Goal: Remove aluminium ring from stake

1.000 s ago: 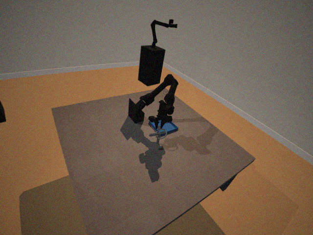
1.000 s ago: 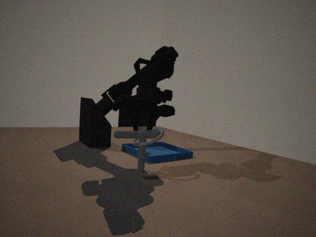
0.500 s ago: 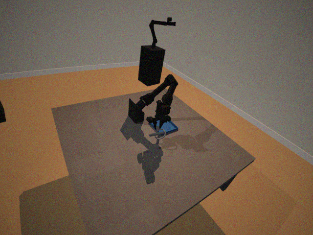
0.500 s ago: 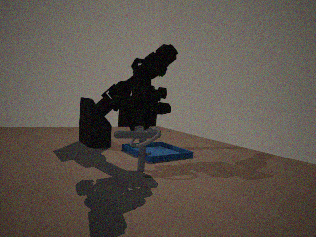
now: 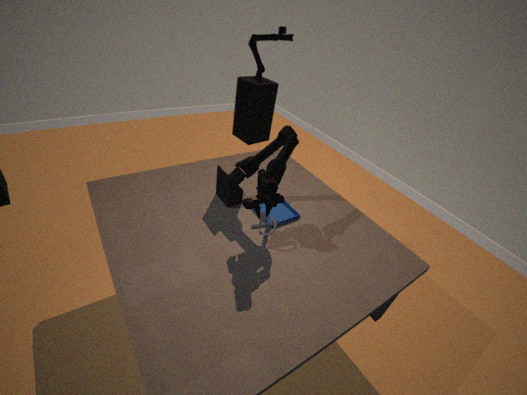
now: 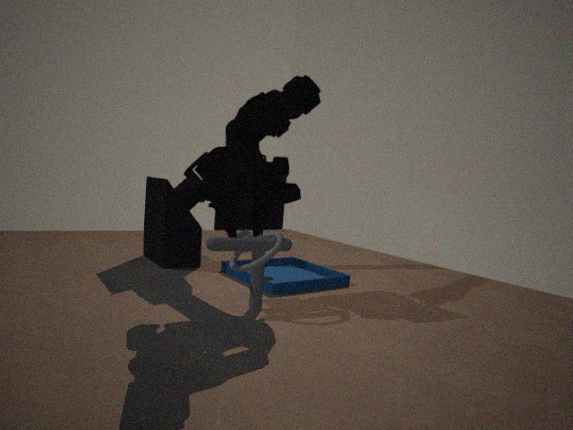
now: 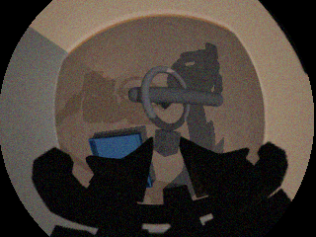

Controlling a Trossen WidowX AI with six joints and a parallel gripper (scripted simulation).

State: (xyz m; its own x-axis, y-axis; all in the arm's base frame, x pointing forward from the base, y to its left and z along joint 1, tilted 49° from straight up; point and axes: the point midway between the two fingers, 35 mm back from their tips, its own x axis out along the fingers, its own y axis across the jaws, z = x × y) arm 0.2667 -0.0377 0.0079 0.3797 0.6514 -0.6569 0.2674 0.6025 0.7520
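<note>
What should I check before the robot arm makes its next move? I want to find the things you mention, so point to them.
1. Gripper [image 5: 264, 212] [image 6: 244, 232] [image 7: 166, 140] shut on the ring's tab [image 7: 168, 143]: ok.
2. Ring [image 5: 275, 225] [image 6: 252, 267] [image 7: 168, 126] lifted off the tabletop: ok.
3. Ring clear of the cross-bar [image 5: 256, 226] [image 6: 222, 244] [image 7: 207, 99]: not ok, they overlap in every view.
4. Ring level for laying flat: not ok, tilted.
5. Ring over the blue tray [image 6: 314, 288] [image 7: 116, 146]: not ok.
6. Ring and bar touching: cannot tell.

Tilted ring [image 6: 269, 258] at stake's cross-bar [image 6: 217, 244], blue tray [image 6: 312, 289] behind
</note>
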